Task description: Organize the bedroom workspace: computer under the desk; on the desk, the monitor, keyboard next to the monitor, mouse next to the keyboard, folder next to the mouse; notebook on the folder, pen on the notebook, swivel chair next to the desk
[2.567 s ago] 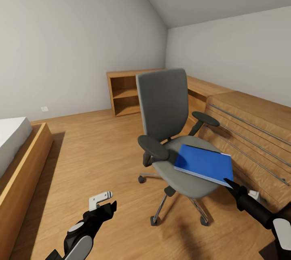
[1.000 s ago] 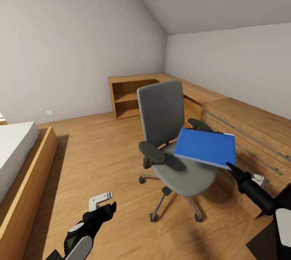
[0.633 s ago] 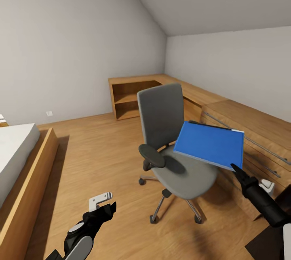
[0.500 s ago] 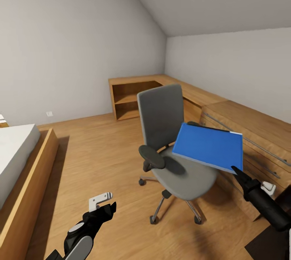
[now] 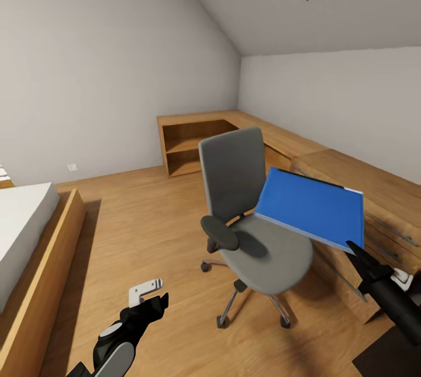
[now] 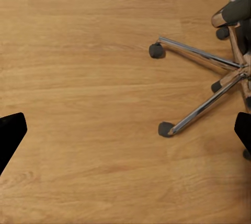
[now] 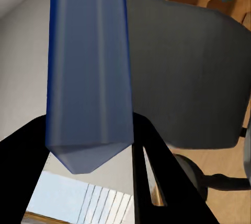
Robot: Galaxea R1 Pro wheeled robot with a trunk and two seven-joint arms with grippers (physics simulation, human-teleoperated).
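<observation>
Right gripper (image 5: 358, 251) pinched on corner of folder (image 5: 310, 208); we see folder clear of swivel chair (image 5: 251, 219) seat, hanging above its 3 o'clock side. Left gripper (image 5: 153, 296) spread, empty, low over floor (image 5: 146, 230) at chair's 8 o'clock. We judge: lift done; carry to desk, notebook, pen, chair placing all left. Right arm reaches forward and up, left arm low.

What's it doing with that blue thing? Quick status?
Right gripper shut on folder, held above swivel chair. Left gripper open. Dresser close by.
</observation>
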